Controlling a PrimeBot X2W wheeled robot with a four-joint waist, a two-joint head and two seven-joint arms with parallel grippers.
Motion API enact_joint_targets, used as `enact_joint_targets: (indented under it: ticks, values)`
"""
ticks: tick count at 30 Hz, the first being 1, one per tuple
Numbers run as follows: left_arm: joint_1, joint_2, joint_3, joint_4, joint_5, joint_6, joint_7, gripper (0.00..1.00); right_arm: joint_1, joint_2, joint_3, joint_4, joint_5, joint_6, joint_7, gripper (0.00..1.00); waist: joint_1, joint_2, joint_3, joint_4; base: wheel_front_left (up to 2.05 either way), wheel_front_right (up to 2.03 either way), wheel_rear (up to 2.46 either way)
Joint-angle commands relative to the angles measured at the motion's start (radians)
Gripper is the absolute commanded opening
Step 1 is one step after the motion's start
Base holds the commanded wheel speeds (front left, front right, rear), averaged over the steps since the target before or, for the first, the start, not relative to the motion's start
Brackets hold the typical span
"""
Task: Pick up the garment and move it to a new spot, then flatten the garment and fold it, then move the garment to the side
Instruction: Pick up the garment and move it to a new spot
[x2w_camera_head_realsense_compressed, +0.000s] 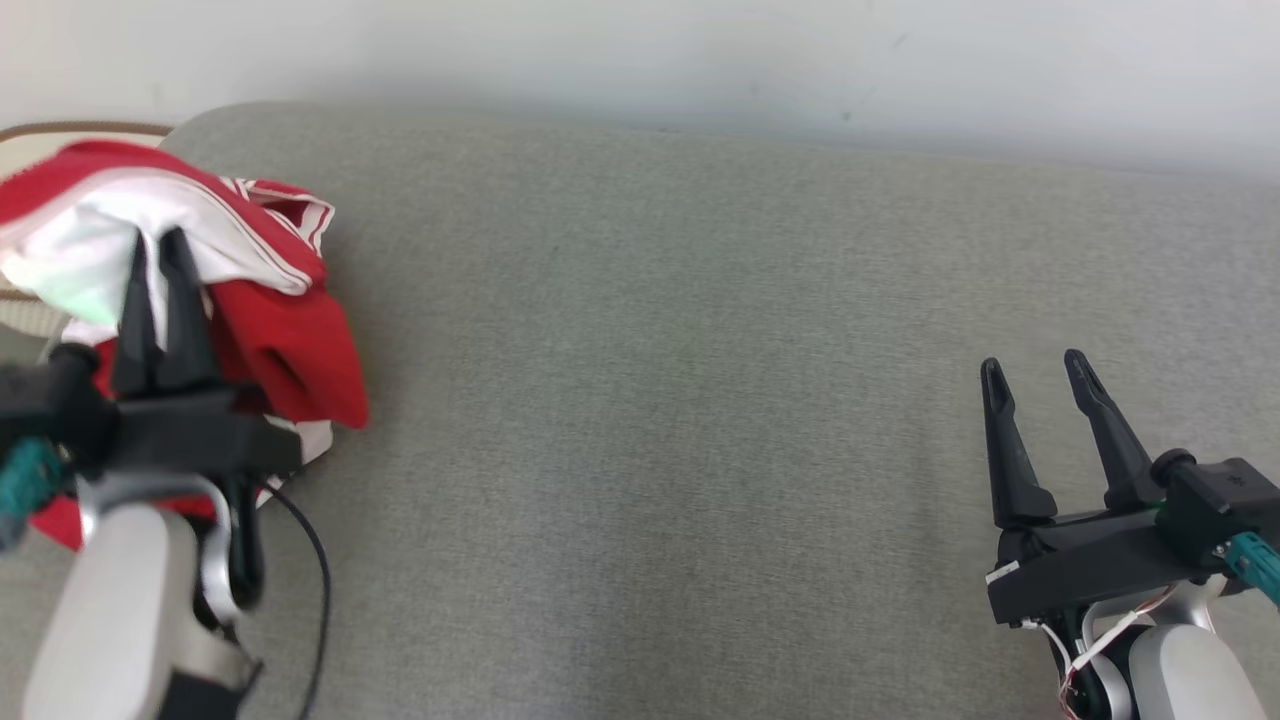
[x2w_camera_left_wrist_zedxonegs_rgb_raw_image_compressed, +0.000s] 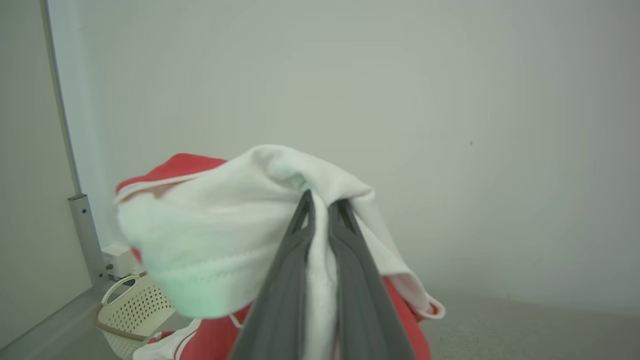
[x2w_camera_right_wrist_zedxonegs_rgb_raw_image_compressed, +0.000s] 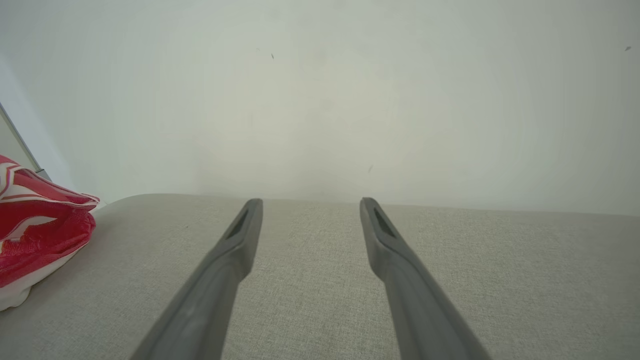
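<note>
Since the garment (x2w_camera_head_realsense_compressed: 270, 340) needed moving, my left gripper (x2w_camera_head_realsense_compressed: 158, 240): clamped on its white fold.
Right gripper (x2w_camera_head_realsense_compressed: 1033, 362): fingers apart, idle.

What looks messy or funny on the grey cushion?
The red and white fabric garment is crumpled in a heap at the left end of the grey upholstered surface, not flat. The left gripper has its jaws shut on a white fold. Nothing looks spilled or broken.
</note>
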Motion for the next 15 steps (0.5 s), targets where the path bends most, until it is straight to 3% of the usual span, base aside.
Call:
enact_joint_targets:
  ticks: [1,9,15]
  values:
    - [0.033,0.001,-0.006,-0.041,0.013,0.012,0.007,0.0,0.011,0.003,-0.003,0.001,-0.008,0.0,-0.006,1.0,0.0002,0.0001,-0.01,-0.017,0.0,0.0,0.0]
    - [0.184,-0.019,-0.072,-0.36,0.083,0.076,0.038,0.0,0.003,0.016,-0.017,0.001,-0.006,0.001,-0.013,1.0,0.0002,0.0001,-0.007,-0.075,0.0,0.0,0.0]
    - [0.182,-0.045,-0.201,-0.434,0.114,0.039,0.095,0.0,-0.008,0.025,-0.012,0.007,0.006,0.0,-0.02,1.0,0.0002,0.0001,0.006,-0.167,0.0,0.0,0.0]
